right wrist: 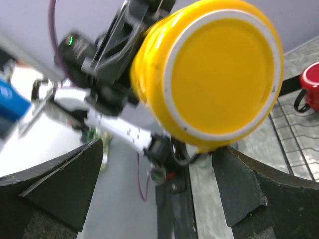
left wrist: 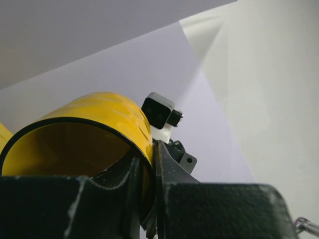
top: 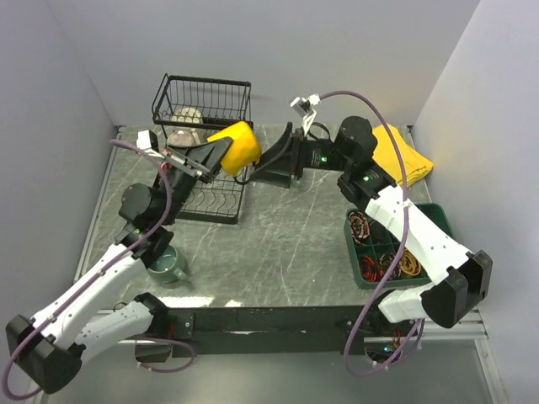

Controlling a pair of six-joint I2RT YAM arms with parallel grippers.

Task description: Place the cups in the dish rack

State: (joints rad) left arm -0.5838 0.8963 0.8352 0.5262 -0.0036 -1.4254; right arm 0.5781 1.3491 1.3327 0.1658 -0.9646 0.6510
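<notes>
My left gripper [top: 216, 156] is shut on the rim of the yellow mug [top: 235, 146] and holds it on its side above the black dish rack [top: 210, 204]. In the left wrist view one finger [left wrist: 119, 184] is inside the yellow mug [left wrist: 99, 114] and the other is outside. My right gripper [top: 268, 160] is open and faces the mug's base [right wrist: 224, 69], which sits just beyond my spread fingers [right wrist: 259, 199]. A red mug [right wrist: 310, 90] stands on the rack's base. A cream mug [top: 187, 115] and a beige mug [top: 180, 139] are in the rack. A grey-green mug [top: 168, 265] stands by the left arm.
A green compartmented tray [top: 438, 220] with coiled items sits at the right. A yellow cloth [top: 402, 153] lies at the back right. The rack's tall wire basket [top: 202, 99] stands at the back wall. Walls close in on the left, back and right.
</notes>
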